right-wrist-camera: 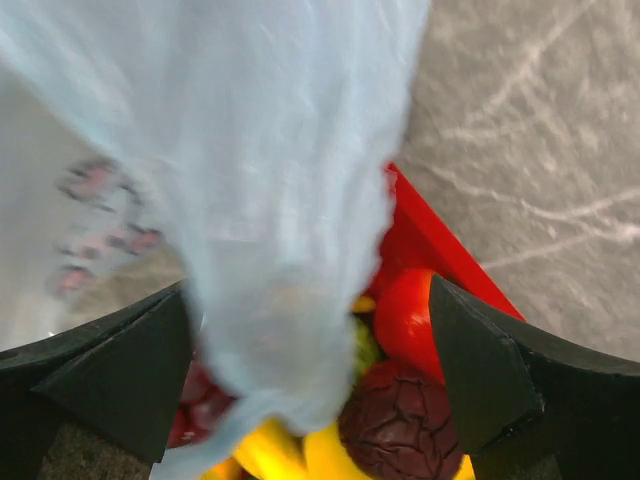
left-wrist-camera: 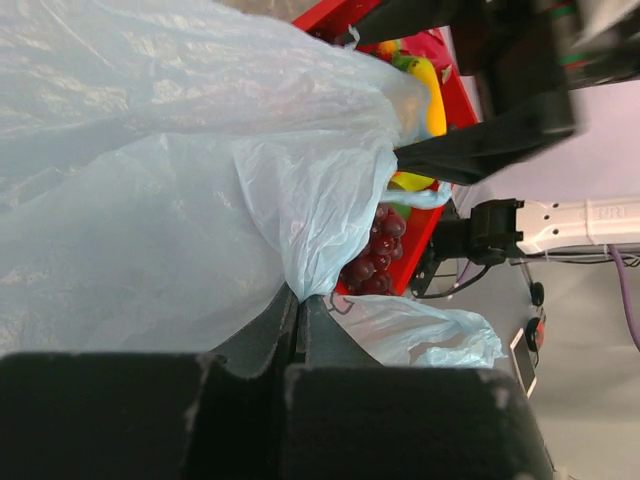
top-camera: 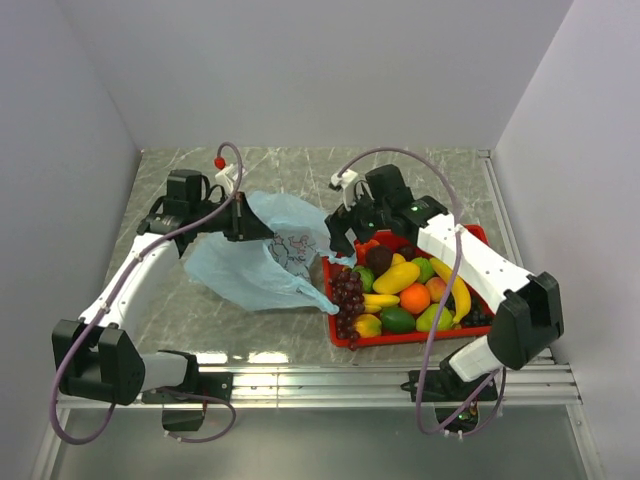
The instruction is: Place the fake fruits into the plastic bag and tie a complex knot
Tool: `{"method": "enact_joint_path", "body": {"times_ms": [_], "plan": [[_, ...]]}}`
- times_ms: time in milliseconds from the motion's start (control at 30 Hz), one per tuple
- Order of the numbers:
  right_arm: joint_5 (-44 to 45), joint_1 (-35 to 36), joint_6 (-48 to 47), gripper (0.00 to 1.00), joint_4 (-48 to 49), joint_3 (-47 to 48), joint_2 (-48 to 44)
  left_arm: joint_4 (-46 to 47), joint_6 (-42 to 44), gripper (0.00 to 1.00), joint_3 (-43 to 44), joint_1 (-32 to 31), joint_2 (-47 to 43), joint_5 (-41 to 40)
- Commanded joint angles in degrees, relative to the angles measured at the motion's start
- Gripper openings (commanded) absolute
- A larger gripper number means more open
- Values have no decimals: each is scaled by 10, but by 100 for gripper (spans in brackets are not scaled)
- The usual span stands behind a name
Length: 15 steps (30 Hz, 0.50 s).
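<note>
The light-blue plastic bag (top-camera: 250, 272) hangs from my left gripper over the table left of the red tray (top-camera: 420, 342). My left gripper (top-camera: 255, 225) is shut on the plastic bag's film (left-wrist-camera: 150, 200), pinching a fold at its tips (left-wrist-camera: 297, 296). The fake fruits fill the tray: purple grapes (top-camera: 347, 290), an orange (top-camera: 415, 297), bananas (top-camera: 381, 300). My right gripper (top-camera: 340, 242) hangs open over the tray's far left corner. A fold of the bag (right-wrist-camera: 250, 150) hangs loose between its fingers (right-wrist-camera: 470, 370), above a red fruit (right-wrist-camera: 405, 320) and a dark wrinkled fruit (right-wrist-camera: 395, 425). A knot is not in view.
White walls close in the marble table on three sides. A metal rail (top-camera: 330, 380) runs along the near edge between the arm bases. The red tray's rim (right-wrist-camera: 450, 255) sits directly below the right fingers.
</note>
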Motion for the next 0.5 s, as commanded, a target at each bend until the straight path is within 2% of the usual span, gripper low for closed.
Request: {"method": "enact_joint_path", "body": {"times_ms": [0,67,100,167,200,267,300,433,467], "plan": [[88,3,-86,100,-30,22,14,22,-2,0,23,28,-29,45],[114,-2,-119,99,-31,25,25,28,-6,0,25,44,-36,64],[126,-5,-128,89,-26,27,27,28,-4,0,27,60,-39,67],[157,-19,-146,65,12,39,37,24,10,0,32,72,-40,74],[164,-23,-150,42,24,48,44,21,19,0,33,80,-40,81],[190,-31,-152,12,44,90,63,0,56,0,37,82,-36,77],[209,-33,-151,0,71,104,83,-5,69,0,36,83,-34,79],[275,-42,-171,0,167,115,106,-63,166,0,30,83,-24,64],[288,-49,-190,0,183,102,108,-76,223,0,25,83,-21,57]]}}
